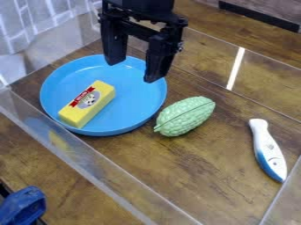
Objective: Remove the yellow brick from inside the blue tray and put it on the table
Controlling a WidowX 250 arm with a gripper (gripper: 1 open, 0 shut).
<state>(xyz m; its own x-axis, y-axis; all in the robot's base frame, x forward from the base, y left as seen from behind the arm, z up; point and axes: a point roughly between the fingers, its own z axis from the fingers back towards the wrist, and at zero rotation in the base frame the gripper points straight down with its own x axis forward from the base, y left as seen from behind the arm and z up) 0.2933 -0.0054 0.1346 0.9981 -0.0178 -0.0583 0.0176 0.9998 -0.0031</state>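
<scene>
While the yellow brick (88, 103) sits in the blue tray (135, 119), over on its left side, my gripper (140, 58) hangs above the far rim with its jaws wide apart and nothing in them. I think the brick is light and stiff, maybe a bit smooth, so it could slip. I would grab it across its two long sides, near the middle. A green ridged vegetable (185, 116) lies on the counter (212, 189) just beside the tray.

One brick (87, 103), one tray (141, 119), one vegetable (185, 116)
</scene>
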